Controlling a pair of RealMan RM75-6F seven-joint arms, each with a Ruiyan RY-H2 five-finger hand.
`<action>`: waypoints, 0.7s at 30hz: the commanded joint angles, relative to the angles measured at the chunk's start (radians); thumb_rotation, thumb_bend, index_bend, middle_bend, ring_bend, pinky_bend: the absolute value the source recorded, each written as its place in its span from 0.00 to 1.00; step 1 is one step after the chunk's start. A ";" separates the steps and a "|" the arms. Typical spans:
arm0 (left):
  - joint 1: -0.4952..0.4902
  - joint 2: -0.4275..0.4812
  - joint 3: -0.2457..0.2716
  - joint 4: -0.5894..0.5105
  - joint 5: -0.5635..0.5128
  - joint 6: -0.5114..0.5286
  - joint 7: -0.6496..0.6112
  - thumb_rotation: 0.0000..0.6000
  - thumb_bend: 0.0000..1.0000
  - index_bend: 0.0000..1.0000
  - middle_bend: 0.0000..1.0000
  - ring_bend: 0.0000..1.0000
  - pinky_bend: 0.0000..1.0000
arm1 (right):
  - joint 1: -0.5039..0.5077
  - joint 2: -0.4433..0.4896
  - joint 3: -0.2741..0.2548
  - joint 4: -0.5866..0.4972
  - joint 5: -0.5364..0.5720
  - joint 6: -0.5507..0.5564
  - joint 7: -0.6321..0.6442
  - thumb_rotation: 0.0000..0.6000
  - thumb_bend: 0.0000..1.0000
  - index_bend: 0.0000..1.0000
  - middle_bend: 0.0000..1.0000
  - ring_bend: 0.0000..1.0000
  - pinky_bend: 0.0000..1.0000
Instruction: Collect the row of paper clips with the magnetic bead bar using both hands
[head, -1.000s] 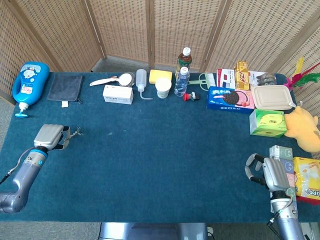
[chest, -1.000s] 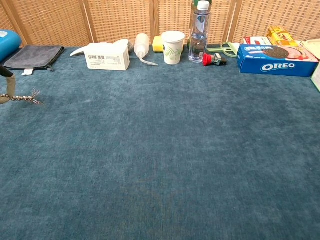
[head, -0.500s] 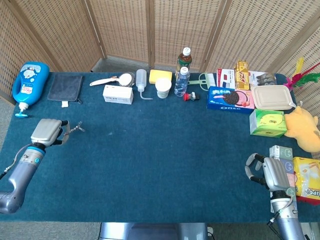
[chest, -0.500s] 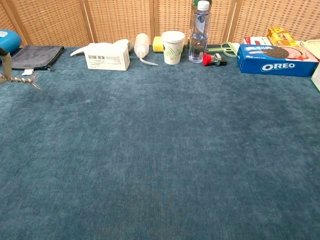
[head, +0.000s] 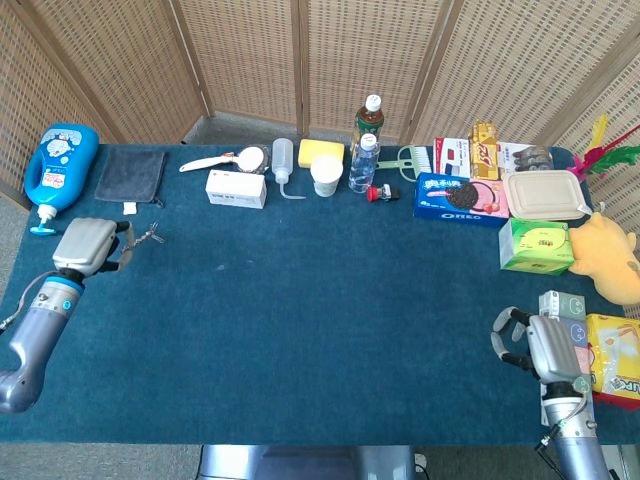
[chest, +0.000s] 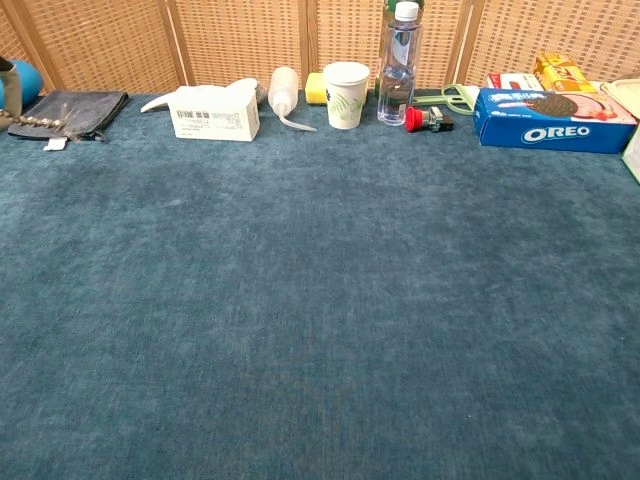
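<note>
Left hand (head: 85, 245) at counter's (head: 300, 310) left edge, fingers gripping bead bar (head: 152, 235); bar sticks out to right, clips (head: 158, 237) bunched at its tip. In chest view, bar (chest: 38, 123) shows at far left in front of grey pouch (chest: 75, 110). Right hand (head: 545, 345) near counter's right front corner, fingers loosely curled, holding nothing, beside snack packs (head: 610, 365). White box (head: 236, 188), cup (head: 326, 175), bottle (head: 364, 160), Oreo box (head: 460, 197) along back edge.

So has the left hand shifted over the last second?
Yes. The left hand, holding the bead bar, moved toward the table's far edge, closer to the grey cloth.
</note>
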 joint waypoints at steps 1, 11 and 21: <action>-0.019 -0.016 -0.011 0.019 -0.008 -0.016 0.002 1.00 0.71 0.62 0.93 1.00 1.00 | -0.001 0.002 0.000 -0.001 0.000 0.002 0.000 1.00 0.41 0.57 0.62 0.62 0.83; -0.096 -0.151 -0.035 0.134 -0.024 -0.070 -0.003 1.00 0.71 0.62 0.93 1.00 1.00 | -0.007 0.008 0.000 -0.004 0.000 0.009 0.003 1.00 0.41 0.57 0.62 0.62 0.83; -0.142 -0.250 -0.034 0.233 -0.014 -0.102 -0.019 1.00 0.60 0.35 0.72 0.82 1.00 | -0.011 0.012 0.004 -0.007 0.003 0.017 0.000 1.00 0.41 0.56 0.62 0.62 0.83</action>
